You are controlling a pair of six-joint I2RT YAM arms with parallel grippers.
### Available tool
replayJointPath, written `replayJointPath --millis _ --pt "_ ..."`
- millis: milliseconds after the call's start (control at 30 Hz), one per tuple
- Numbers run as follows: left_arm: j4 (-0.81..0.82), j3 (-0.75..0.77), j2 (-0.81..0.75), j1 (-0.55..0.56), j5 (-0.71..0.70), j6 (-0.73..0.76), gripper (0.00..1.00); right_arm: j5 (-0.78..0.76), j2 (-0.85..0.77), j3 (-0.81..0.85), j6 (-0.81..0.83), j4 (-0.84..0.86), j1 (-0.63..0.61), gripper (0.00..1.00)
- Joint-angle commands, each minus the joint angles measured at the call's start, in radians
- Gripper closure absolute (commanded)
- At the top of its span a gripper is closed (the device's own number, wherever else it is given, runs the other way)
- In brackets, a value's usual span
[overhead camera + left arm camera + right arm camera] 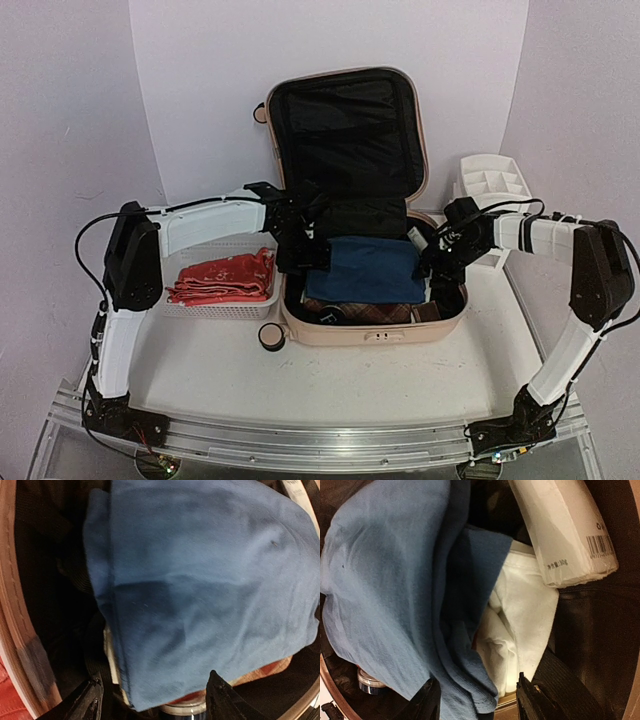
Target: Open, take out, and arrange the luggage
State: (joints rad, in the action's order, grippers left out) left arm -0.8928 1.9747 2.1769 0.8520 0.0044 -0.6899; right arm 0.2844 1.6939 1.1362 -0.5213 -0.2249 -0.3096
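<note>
Luggage (372, 336): only overhead shows its raised lid (345, 130).

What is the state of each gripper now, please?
Left gripper: open, holding nothing, over the blue cloth.
Right gripper: open, holding nothing, over the blue cloth.

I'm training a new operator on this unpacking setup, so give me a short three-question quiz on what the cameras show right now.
1. True or false: the large peach-pink hard-shell suitcase has its lid shut.
2. What lies in the white mesh plastic basket? A: a folded red patterned cloth; B: a black shoe; C: a glass bottle.
3. Fill in: the folded cloth lying on top inside the suitcase is ___ in colour.
Key: 1 false; 2 A; 3 blue.
</note>
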Motion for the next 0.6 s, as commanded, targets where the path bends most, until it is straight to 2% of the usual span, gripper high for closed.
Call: replayJointPath --millis 0,100,267,367,567 --pt "-0.012 0.034 0.01 -0.031 -0.011 -0.009 0.3 0.027 0.019 0.042 0.004 -0.003 0.0 0.48" --pt "-0.012 0.047 0.039 -0.042 0.029 -0.008 0.32 0.031 0.038 0.049 0.003 0.004 0.003 0.49" --pt "-0.009 0.081 0.077 -0.056 0.075 0.0 0.47 0.037 0.051 0.048 -0.006 0.033 0.008 0.51" --pt "-0.006 0.101 0.099 -0.063 0.101 0.0 0.49 0.052 0.062 0.05 -0.013 0.046 0.013 0.52" --pt "0.001 0.121 0.117 -0.075 0.131 0.006 0.69 0.082 0.07 0.046 -0.035 0.085 0.019 0.58"
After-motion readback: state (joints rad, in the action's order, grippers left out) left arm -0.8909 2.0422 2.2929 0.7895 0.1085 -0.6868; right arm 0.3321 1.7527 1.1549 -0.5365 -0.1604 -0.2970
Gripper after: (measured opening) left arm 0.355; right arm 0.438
